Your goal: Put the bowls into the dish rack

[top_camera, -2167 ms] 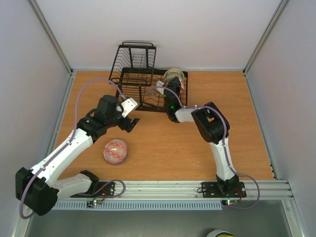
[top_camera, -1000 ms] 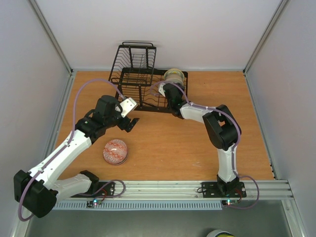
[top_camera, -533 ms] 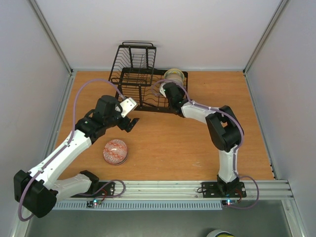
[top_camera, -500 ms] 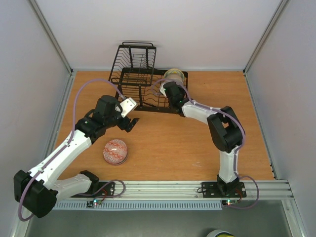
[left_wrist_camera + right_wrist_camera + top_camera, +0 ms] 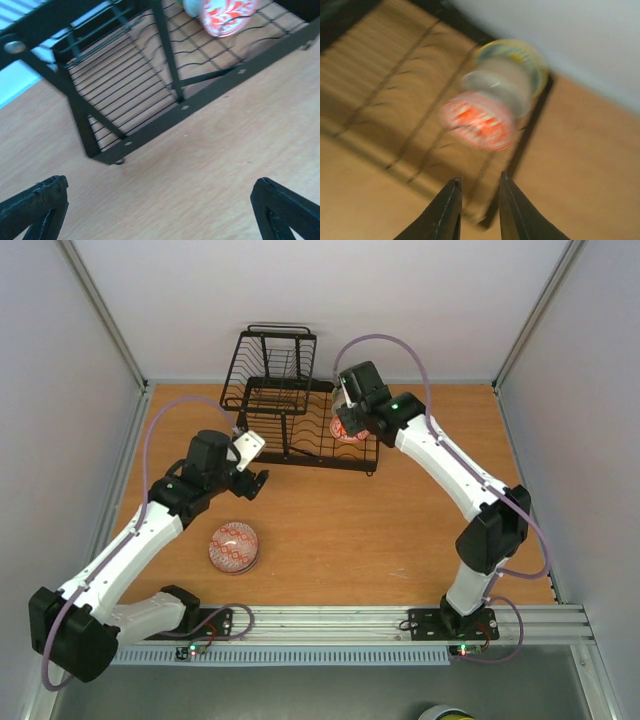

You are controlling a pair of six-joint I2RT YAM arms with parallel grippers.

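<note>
The black wire dish rack [image 5: 278, 400] stands at the back of the table. Three bowls stand on edge in its right part: a red-and-white bowl [image 5: 479, 121] in front, a mint one [image 5: 496, 86] behind it, and a cream one with a teal rim [image 5: 522, 56] at the back. My right gripper [image 5: 341, 418] hovers above them, jaws slightly apart and empty. A pink-red patterned bowl [image 5: 234, 546] lies on the table. My left gripper [image 5: 252, 484] is wide open and empty above the table in front of the rack's base [image 5: 210, 92]. The red-and-white bowl [image 5: 227, 15] also shows in the left wrist view.
The rack's raised basket section [image 5: 277, 355] stands at its back left. Grey walls enclose the table on three sides. An aluminium rail [image 5: 340, 620] runs along the near edge.
My right arm has lifted up and back from low at the rack, leaving the red-and-white bowl standing in it. My left gripper has shifted slightly left.
</note>
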